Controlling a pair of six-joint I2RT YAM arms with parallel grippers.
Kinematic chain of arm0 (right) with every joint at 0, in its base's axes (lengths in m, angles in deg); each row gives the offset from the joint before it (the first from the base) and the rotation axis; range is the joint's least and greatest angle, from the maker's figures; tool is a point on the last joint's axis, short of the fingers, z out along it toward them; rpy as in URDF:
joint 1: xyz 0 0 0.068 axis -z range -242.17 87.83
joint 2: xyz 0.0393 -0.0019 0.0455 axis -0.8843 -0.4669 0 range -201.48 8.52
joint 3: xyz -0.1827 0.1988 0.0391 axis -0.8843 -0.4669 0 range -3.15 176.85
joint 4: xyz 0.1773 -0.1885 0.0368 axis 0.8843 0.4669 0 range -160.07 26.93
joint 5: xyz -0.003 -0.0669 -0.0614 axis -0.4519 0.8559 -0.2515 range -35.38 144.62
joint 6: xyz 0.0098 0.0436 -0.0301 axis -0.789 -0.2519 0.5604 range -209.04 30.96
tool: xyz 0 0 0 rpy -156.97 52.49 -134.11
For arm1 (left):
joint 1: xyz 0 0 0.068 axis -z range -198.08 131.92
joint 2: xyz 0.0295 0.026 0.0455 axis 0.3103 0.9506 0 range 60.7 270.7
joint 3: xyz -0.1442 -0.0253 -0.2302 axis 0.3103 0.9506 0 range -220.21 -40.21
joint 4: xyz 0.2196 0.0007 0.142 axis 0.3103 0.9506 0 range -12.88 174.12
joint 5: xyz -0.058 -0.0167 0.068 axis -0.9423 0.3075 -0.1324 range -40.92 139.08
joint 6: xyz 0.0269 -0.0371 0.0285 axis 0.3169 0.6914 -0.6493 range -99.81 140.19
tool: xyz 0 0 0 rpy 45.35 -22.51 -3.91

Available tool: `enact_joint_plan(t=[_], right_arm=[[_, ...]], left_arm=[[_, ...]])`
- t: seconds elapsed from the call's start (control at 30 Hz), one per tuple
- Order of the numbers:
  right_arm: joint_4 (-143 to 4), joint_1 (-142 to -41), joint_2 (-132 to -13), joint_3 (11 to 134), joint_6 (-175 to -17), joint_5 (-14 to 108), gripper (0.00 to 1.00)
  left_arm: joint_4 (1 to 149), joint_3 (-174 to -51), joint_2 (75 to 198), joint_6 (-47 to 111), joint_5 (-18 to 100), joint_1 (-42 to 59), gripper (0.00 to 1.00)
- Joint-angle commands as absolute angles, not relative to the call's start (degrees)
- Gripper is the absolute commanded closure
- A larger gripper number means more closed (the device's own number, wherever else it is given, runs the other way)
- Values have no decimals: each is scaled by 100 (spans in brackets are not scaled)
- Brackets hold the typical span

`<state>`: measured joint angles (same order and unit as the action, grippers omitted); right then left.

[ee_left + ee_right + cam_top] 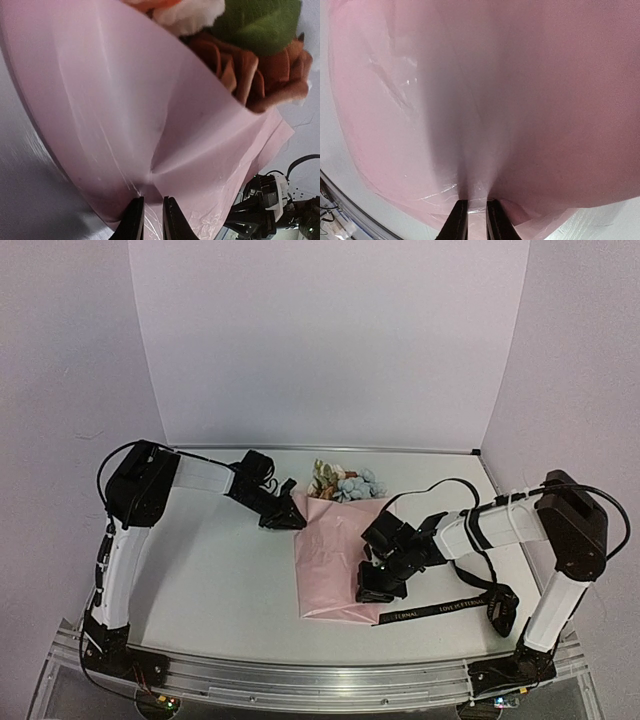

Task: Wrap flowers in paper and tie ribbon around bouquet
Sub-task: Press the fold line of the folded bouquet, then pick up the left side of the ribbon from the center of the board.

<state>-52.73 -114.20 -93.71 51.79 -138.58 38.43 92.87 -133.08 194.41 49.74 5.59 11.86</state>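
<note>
Top view: left fingers [286, 516] sit on the 11 o'clock corner of the paper [325, 565]. The paper lies mid-surface [220, 570], slightly right of centre, folded over as a wrap. Flowers [345, 483] are inside it, with blue, cream and orange-brown blooms poking out of the 12 o'clock end. Stems are hidden by the wrap. Right fingers [375, 585] are on the paper's 4 o'clock edge. Ribbon [440, 609], black with light lettering, lies flat on the surface at 4 o'clock of the paper, one end just beside its near right corner.

Grip only resolves in the wrist views. Left wrist: fingers nearly closed, a thin fold of pink sheet nipped between them, creases fanning out from the pinch. Orange-brown and cream petals plus green show at 1 o'clock. Right wrist: same narrow gap, paper edge pinched in it, and the glossy sheet bulges up and fills the view.
</note>
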Motion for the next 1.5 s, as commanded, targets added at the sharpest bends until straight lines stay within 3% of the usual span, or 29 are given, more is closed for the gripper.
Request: enact_joint_plan(t=[0.0,0.4,0.53,0.73,0.83,1.17,1.47], right_arm=[[-5136,-11426,-9490,4936,-13835,3917,87],[-5135,-11364,-9390,4963,-13845,3768,87],[-5074,-11283,-9227,5156,-13904,3647,85],[-4180,-11235,-8729,5884,-13673,3570,79],[-3704,-11231,-8390,6081,-13514,3740,71],[-3361,-11148,-7312,5155,-13309,4436,47],[-3427,-11123,-6665,3957,-13420,5302,46]], left_arm=[[9616,-14114,19954,4999,1066,903,85],[10028,-16426,21081,5038,758,246,83],[10107,-16643,20829,4913,747,225,82],[9888,-15754,19713,4832,994,183,79],[9488,-14824,19004,5009,967,225,77],[8658,-12266,17232,5281,1069,1086,76],[8621,-11436,16595,5228,1548,2299,77]])
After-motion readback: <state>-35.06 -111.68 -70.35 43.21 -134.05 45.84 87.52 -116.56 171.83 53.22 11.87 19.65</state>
